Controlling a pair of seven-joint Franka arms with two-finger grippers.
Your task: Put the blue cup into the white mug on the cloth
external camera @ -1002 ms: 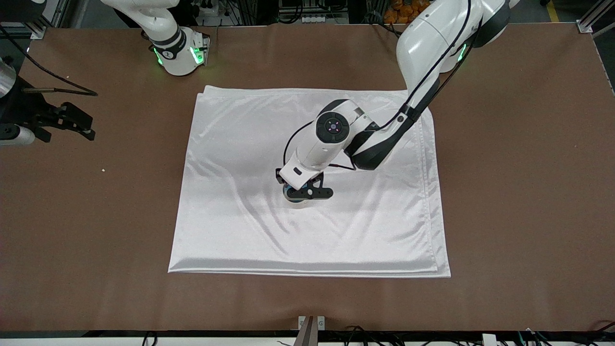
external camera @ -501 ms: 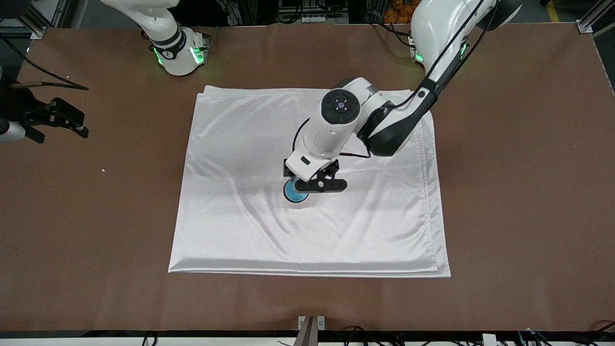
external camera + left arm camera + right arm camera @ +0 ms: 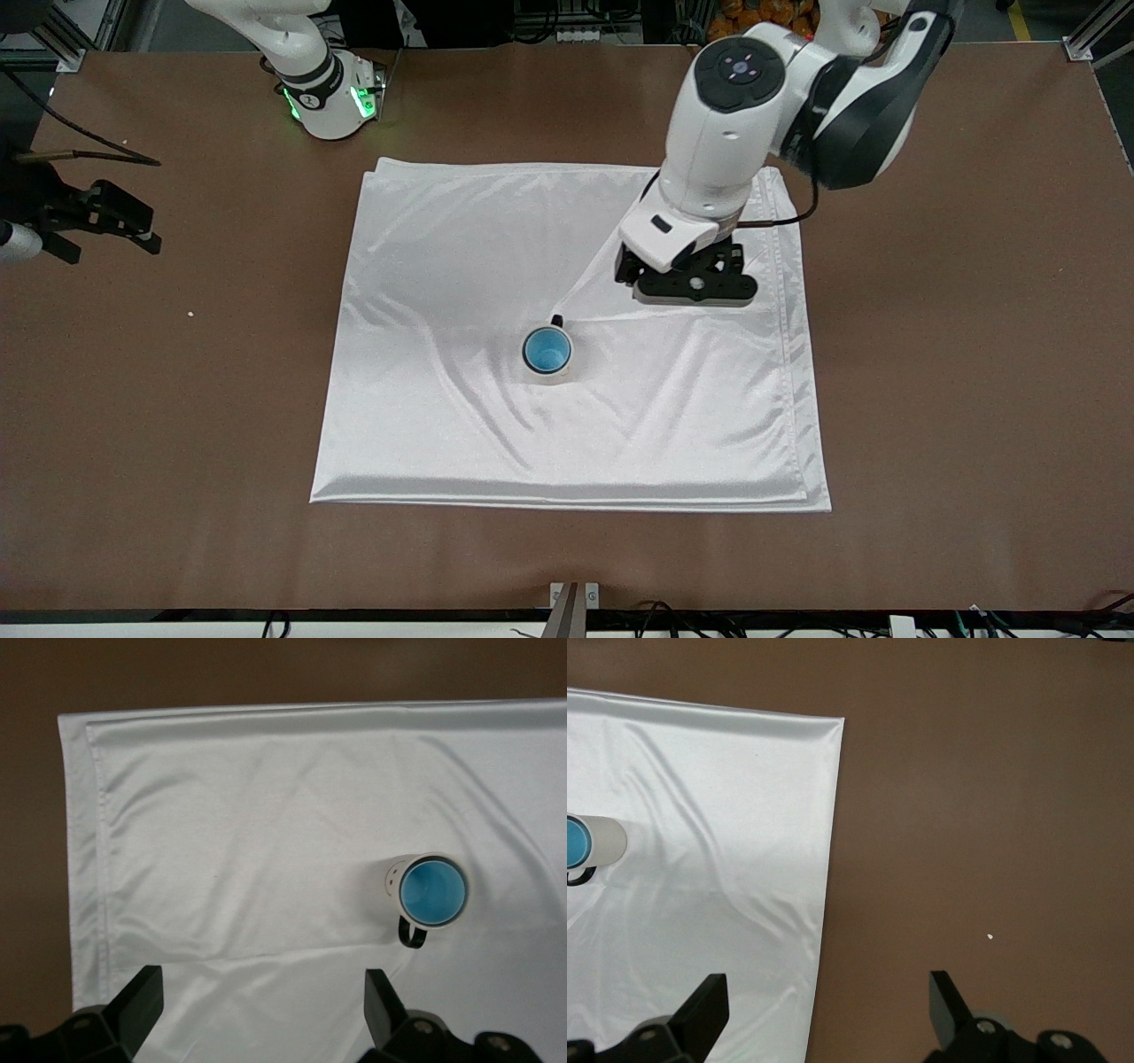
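The brown desk [image 3: 957, 354] carries the cloth [image 3: 461, 266], a wide, softly wrinkled white sheet spread over its middle. Near the cloth's centre stands the white mug [image 3: 556, 374], upright, its dark handle turned toward the robots' edge of the desk. The blue cup [image 3: 547, 350] sits inside the mug, its bright blue interior showing within the mug's rim. The left gripper [image 3: 694, 288] hangs over the cloth near the corner at the left arm's end, apart from the mug, jaws spread wide and holding nothing. The right gripper [image 3: 106, 221] waits over bare desk at the right arm's end, jaws also released and empty.
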